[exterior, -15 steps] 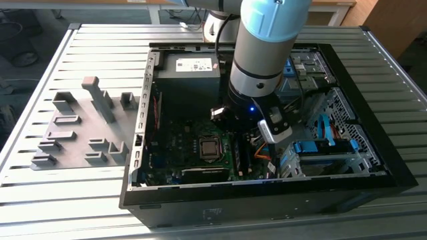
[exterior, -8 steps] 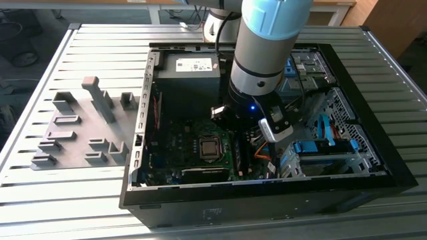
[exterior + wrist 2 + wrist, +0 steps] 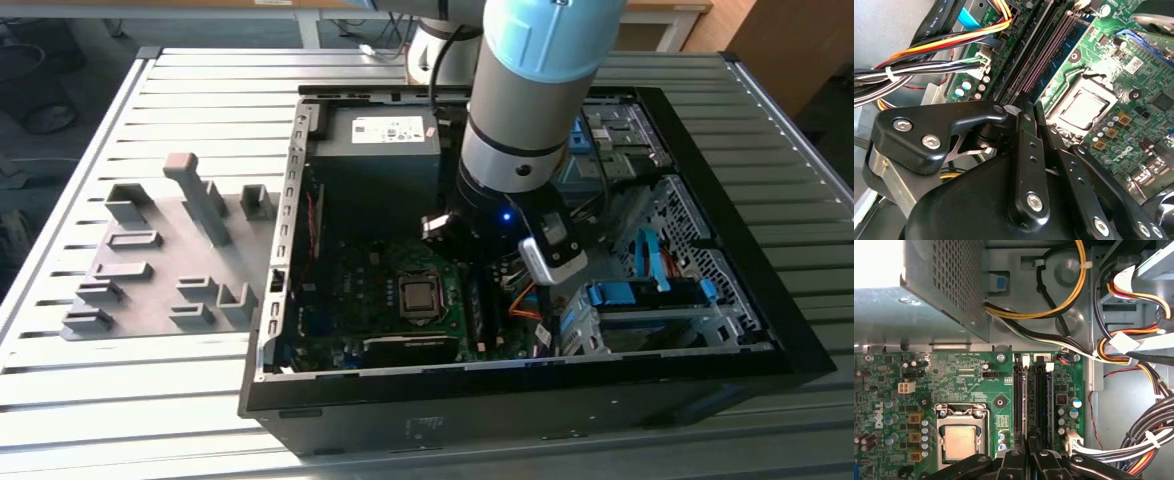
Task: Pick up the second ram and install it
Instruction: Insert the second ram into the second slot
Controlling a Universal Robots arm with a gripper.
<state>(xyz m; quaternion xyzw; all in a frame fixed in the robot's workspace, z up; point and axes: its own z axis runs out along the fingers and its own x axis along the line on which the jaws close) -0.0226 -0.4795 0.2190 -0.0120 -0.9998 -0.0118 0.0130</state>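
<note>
Hovering low over the memory slots [image 3: 1019,400], your gripper [image 3: 1029,445] had its fingers [image 3: 1026,150] drawn together, most likely on something thin. Just beyond, right of centre, a blue ram [image 3: 1050,405] stood slotted; probably installed, though you couldn't confirm full seating.

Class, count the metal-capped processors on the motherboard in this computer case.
1: the processor sits in its socket on the green motherboard, beside the memory slots. The arm covers part of the board.

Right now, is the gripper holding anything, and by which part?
Most likely something thin, though by which part cannot be told: the gripper sits right above the memory slots, and its own body hides what it may hold.
</note>
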